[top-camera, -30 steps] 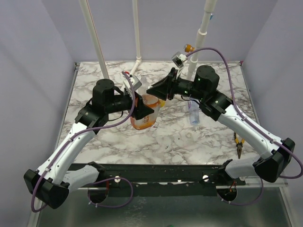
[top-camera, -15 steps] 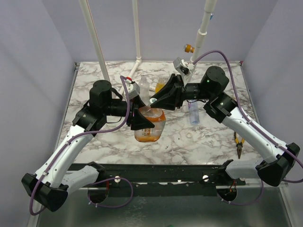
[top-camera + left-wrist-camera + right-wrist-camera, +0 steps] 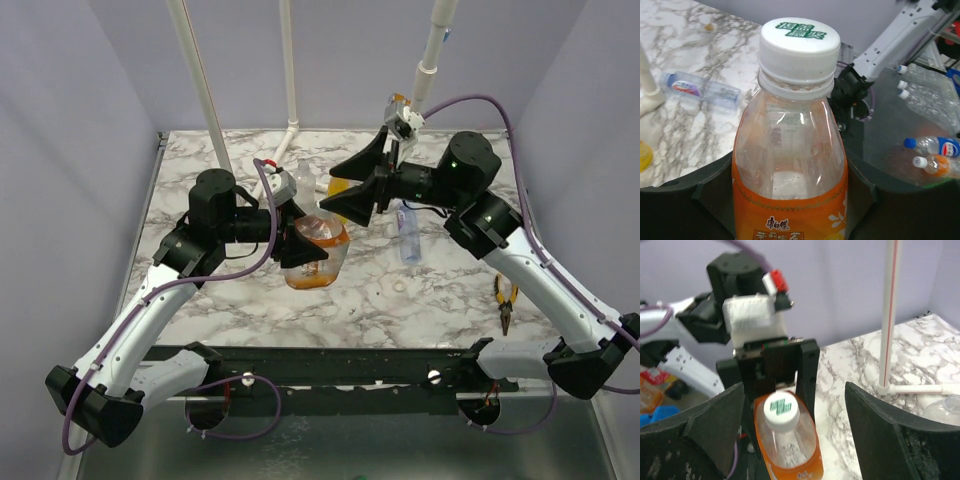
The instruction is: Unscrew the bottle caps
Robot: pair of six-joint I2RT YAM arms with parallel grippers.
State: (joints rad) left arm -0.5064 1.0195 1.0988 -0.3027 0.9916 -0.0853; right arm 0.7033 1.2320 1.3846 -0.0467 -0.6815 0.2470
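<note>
1. The white screw cap [image 3: 800,37] carries green print on its flat top and has a ribbed rim. It sits fully on the neck of the squat orange bottle [image 3: 790,175].
2. That bottle is clear in its upper part, with an orange label lower down. It is held off the marble table [image 3: 200,170] and leans its cap end toward the right gripper [image 3: 335,190].
3. The left gripper [image 3: 303,247] is clamped on the bottle's body, 1 finger on each side, with the cap sticking out past its fingertips.
4. The right gripper is spread wide. Its 2 fingers [image 3: 690,440] flank the cap without touching it, and the cap lies between and just ahead of them.
5. Under the right gripper's wrist the clear blue-labelled bottle [image 3: 408,232] lies on its side on the table. A loose whitish cap [image 3: 401,285] rests on the marble nearer the arm bases.
6. Behind the grippers stand the small clear bottle [image 3: 303,178], the slender yellow-orange bottle [image 3: 338,185] and the white pipe frame [image 3: 205,90]. The table edges are well apart from both grippers.
7. Both arms reach inward from their bases with bent elbows and meet over the middle of the table. Pliers [image 3: 503,300] lie beside the right forearm.
</note>
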